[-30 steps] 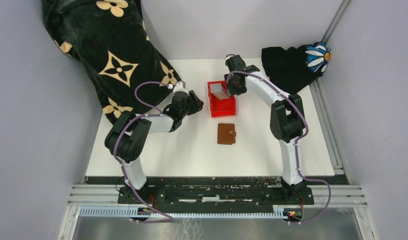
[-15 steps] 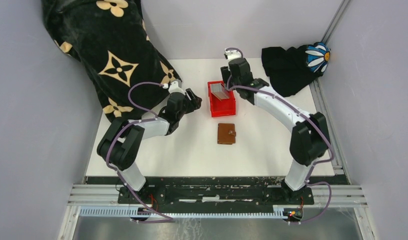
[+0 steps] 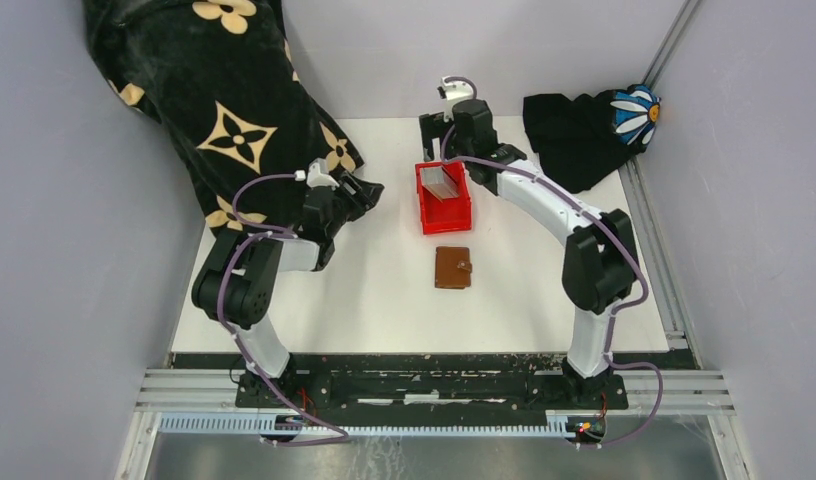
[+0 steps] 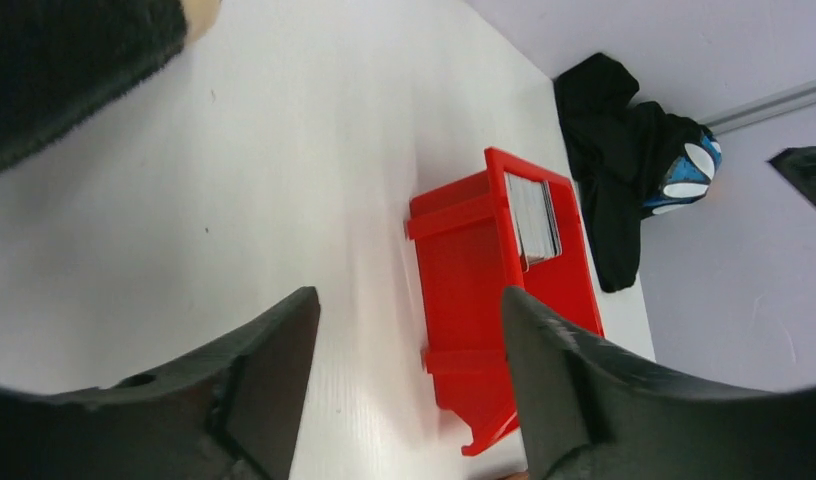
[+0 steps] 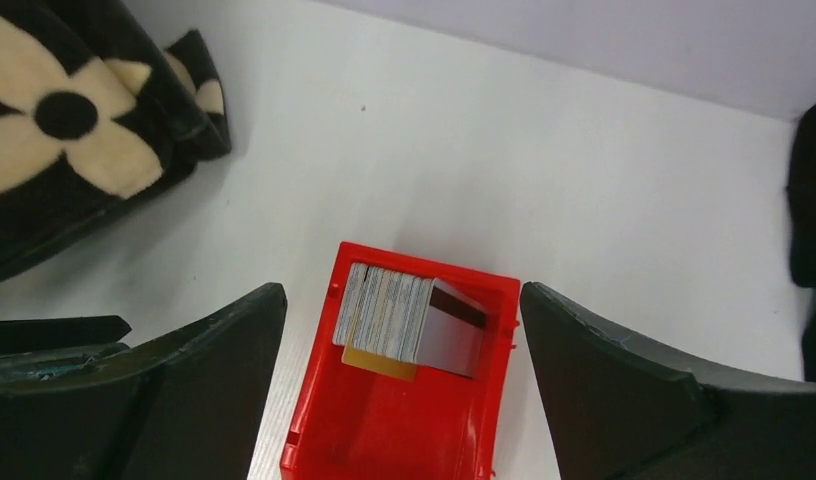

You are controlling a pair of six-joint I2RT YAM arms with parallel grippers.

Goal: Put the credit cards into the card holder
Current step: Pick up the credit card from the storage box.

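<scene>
Nearest, the brown leather card holder (image 3: 453,267) lay closed and flat on the white worktop (image 3: 384,290). Just beyond it stood the red plastic bin (image 3: 446,210). The credit cards (image 5: 389,318), silvery and stacked on edge at the bin's far end, were packed too tightly to count. The left fingers (image 4: 259,395), half spread, held nothing beside the plush flower-patterned blanket (image 3: 234,110). The right fingers (image 5: 199,385) hung wide apart over the cards, empty.

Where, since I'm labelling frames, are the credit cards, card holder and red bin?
credit cards (image 5: 389,312): right wrist view, stack's top edges.
card holder (image 3: 452,267): top external view, cover's middle.
red bin (image 3: 448,212): top external view, bare floor.
</scene>
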